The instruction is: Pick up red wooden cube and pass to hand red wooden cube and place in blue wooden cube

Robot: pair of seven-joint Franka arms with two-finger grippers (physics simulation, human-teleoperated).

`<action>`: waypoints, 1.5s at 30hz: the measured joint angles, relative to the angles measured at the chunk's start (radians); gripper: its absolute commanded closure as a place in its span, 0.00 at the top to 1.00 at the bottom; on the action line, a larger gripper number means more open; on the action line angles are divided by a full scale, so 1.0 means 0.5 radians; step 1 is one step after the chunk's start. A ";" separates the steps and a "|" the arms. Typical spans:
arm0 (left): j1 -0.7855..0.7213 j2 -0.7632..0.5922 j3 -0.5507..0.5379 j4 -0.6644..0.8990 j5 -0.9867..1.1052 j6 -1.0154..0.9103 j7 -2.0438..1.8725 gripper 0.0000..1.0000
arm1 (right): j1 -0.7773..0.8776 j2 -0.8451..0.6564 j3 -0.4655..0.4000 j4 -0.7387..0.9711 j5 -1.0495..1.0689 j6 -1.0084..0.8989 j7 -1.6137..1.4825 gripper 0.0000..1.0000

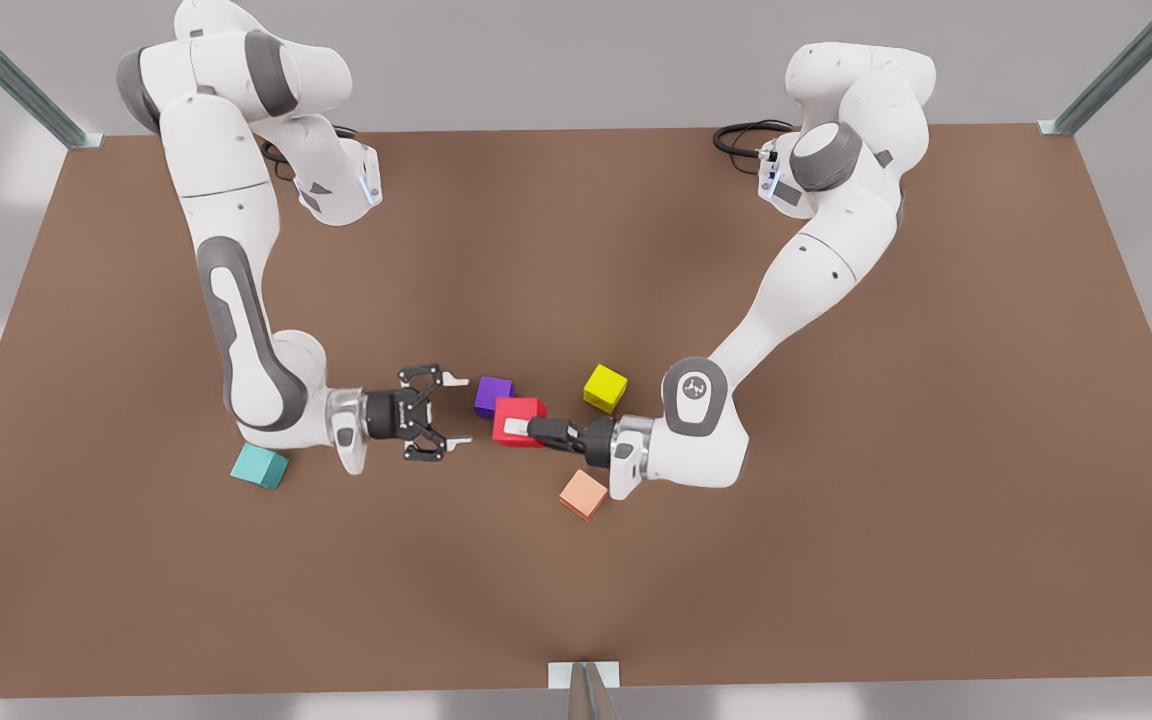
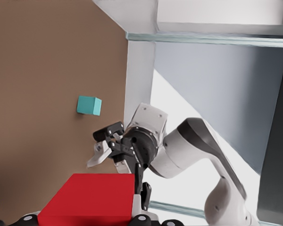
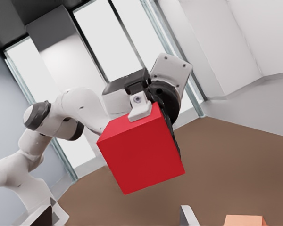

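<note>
Item: red wooden cube (image 1: pixel 518 418), small, bright red, plain matte faces, sharp edges; held clear of the tabletop (image 1: pixel 836 560) near its middle, clamped in the left pincer (image 1: pixel 521 428), which reaches in from the front view's right. Right pincer (image 1: pixel 448 409): fingers spread wide, empty, facing the cube from the front view's left with a gap between them; in the left wrist view it sits just beyond the cube's far edge (image 2: pixel 108 149). Destination: blue wooden cube (image 1: pixel 259 466), teal, matte, same size, resting on the tabletop beside the right arm's wrist, well apart from the red one. Bystanders: purple cube (image 1: pixel 493 396) just behind the red cube, yellow cube (image 1: pixel 604 387) and salmon cube (image 1: pixel 583 494) near the left arm. Risk, judged: the handover depends on the open fingers straddling free faces; the holder's finger (image 3: pixel 141 108) already covers part of one face, so a misaligned approach could strike it or the cube's corner. Releasing before the receiver has closed would drop the cube, likely onto the purple one
</note>
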 measured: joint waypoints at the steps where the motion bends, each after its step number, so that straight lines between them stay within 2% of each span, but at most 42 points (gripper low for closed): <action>1: 0.002 0.000 0.000 0.000 0.000 0.004 0.013 0.70 | 0.004 0.000 0.002 -0.005 0.019 0.003 -0.035 1.00; 19: 0.004 0.015 -0.005 0.002 -0.002 0.039 0.151 0.70 | 0.083 0.136 0.019 0.174 0.240 0.070 -0.413 1.00; 44: -0.061 0.058 -0.009 0.062 -0.022 0.110 0.241 0.71 | 0.169 0.240 0.104 0.329 0.321 0.152 -0.525 1.00; 45: -0.062 0.061 -0.009 0.062 -0.022 0.114 0.244 0.71 | 0.171 0.241 0.106 0.333 0.322 0.158 -0.524 0.82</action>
